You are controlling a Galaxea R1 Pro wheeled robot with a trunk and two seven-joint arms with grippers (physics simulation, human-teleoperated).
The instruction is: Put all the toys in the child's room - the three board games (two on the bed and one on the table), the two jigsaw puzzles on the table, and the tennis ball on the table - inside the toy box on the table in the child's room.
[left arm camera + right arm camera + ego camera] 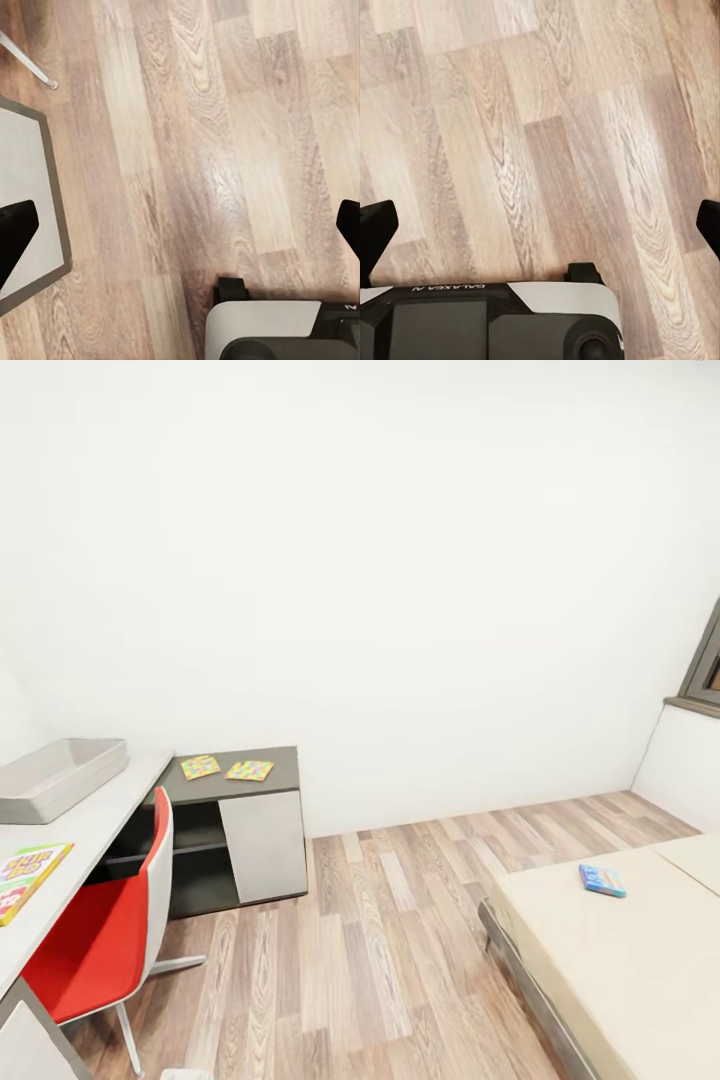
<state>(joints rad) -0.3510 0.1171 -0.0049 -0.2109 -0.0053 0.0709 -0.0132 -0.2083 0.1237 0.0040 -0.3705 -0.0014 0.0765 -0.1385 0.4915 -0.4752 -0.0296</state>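
Both grippers hang open and empty over the wood plank floor [400, 950]: the left gripper [180, 225] shows dark fingertips at the two side edges of its wrist picture, the right gripper [540, 225] likewise, each with part of the robot's base [495, 319] beneath. Out in the room, the pale grey toy box [60, 775] sits at the left edge of the head picture on the light table [90, 830], the SKIP-BO game [28, 875] lying nearer, at lower left. Two jigsaw puzzles [225, 768] lie side by side on the dark cabinet top just right of the box. A blue board game [602, 880] rests on the beige bed [620, 960] at lower right. A red chair [110, 920] is tucked against the table; steering toward the box could clip it, and reaching for the blue game may bump the bed frame
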